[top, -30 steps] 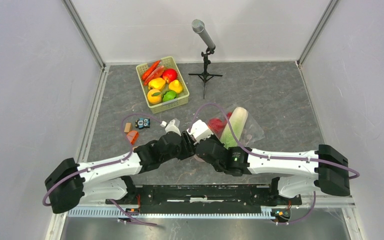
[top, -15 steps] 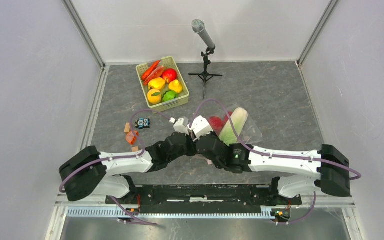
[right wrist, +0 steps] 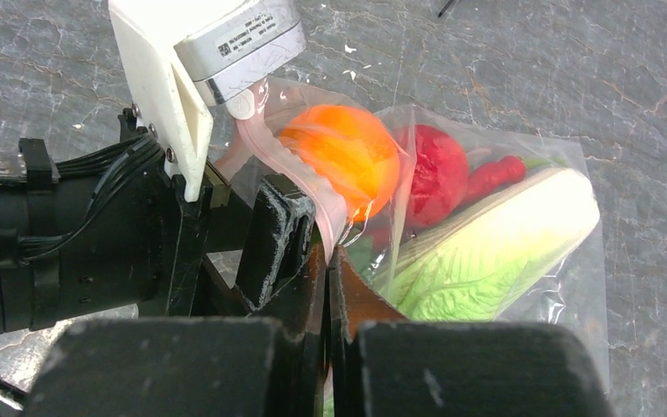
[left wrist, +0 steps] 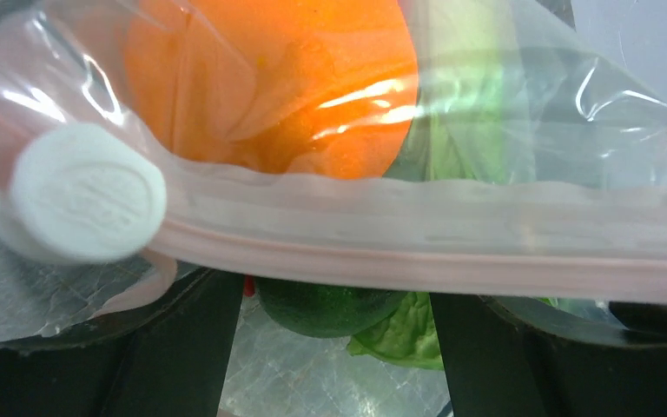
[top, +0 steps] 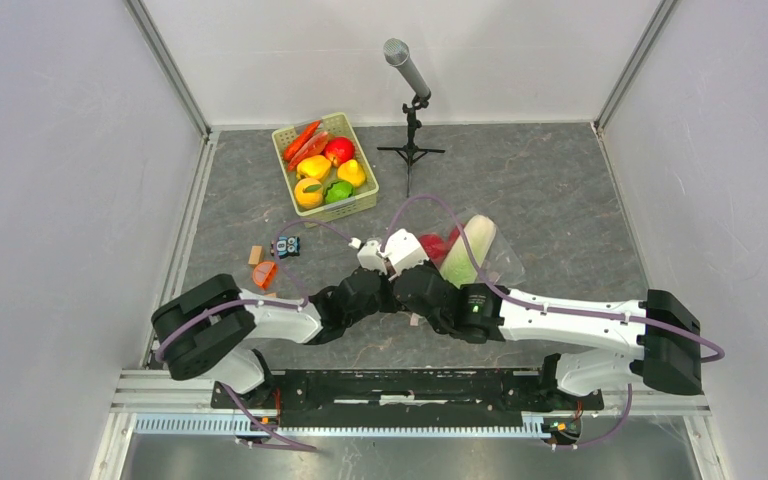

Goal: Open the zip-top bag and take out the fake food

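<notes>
1. The zip-top bag [top: 488,258] lies on the table [top: 560,180] just beyond both wrists, with the orange [right wrist: 340,156], red piece [right wrist: 434,174] and cabbage [right wrist: 486,243] inside it.
2. The right pincer [right wrist: 328,261] is pinched narrow on the pink zip strip [left wrist: 417,252].
3. The left pincer [left wrist: 337,343] stands wide, and the strip's long axis runs crosswise over its gap.
4. No opening shows yet. The left likely needs to close on the facing lip before the two pull apart.

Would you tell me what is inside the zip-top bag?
Through the zip-top bag show an orange, a red piece, a leafy cabbage and part of a dark green fruit. The right hand hides its near end.
</notes>
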Available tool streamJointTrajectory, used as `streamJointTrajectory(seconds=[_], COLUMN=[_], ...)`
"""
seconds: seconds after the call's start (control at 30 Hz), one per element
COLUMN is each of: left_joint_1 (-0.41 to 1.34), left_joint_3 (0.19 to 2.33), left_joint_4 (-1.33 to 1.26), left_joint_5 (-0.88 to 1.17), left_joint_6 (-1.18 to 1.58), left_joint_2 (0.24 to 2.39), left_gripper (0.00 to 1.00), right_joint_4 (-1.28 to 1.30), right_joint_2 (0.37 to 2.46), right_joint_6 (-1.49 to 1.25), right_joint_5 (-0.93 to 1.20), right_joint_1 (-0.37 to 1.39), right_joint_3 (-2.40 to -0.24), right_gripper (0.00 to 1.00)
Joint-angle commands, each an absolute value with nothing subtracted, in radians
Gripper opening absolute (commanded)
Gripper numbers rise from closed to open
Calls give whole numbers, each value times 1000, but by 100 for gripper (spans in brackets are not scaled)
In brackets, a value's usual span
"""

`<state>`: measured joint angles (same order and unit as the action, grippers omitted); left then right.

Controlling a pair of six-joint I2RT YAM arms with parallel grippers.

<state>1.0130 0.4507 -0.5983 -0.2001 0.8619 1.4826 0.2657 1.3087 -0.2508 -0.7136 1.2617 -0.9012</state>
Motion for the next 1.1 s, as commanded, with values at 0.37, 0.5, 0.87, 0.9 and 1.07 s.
streamJointTrajectory(seconds=[0.37,0.5,0.87,0.9,1.07], left_joint_1=[1023,1023,1022,1023,1023], left_joint_3=[446,423,322,319,322], left_joint_4=[-795,-711,-508,-490,-463], left_joint_5=[-154,-163,-248,-250,-223], left_joint_6=[781,763,783,788,807], left_joint_2=[1471,1375,1123,1116,1123], left_gripper=[38,35,49,53,72], right_joint_4=[223,250,286,283,236], right_joint_2=[1253,1246,1244,1245,1251], right_joint_6=[-320,-323,-298,-296,-289], right_joint_5=[-691,-744,-818,-808,-708], right_joint_1=[1268,1248,1201,1198,1198], right_joint_3=[-886,-865,-817,-813,-808], right_gripper=[0,0,0,0,0])
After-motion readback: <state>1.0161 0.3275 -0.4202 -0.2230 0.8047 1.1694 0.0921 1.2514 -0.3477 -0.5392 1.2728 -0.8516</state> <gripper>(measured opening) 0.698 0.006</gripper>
